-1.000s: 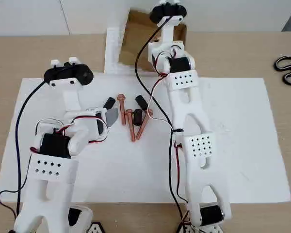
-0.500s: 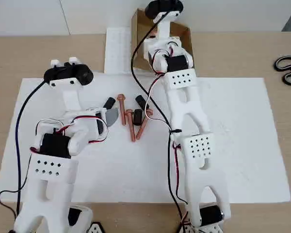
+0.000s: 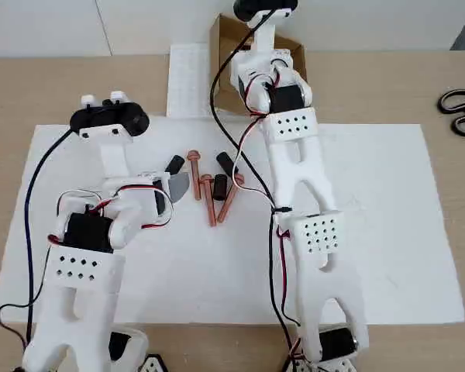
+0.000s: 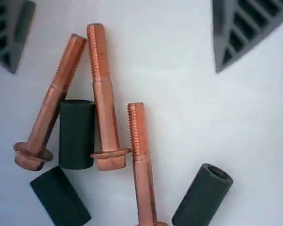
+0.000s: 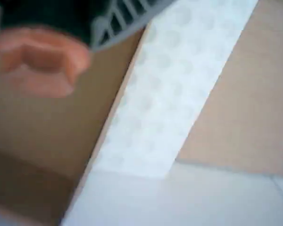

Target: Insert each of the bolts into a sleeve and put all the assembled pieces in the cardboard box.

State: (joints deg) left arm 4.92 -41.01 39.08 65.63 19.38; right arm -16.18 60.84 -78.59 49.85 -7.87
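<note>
A pale wooden table (image 3: 31, 85) carries a white foam sheet (image 3: 387, 232), with a cardboard box (image 3: 225, 39) and a narrow white foam strip (image 3: 186, 77) beyond its far edge and scissors (image 3: 461, 108) off to the right. Three copper bolts (image 3: 208, 200) and three black sleeves (image 3: 220, 186) lie on the sheet.

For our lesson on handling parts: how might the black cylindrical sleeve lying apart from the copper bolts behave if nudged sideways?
The black cylindrical sleeve lies on its side on the white foam sheet, so it would probably roll. Its open hollow end suggests it is light. Its matt surface is probably not slippery.
</note>
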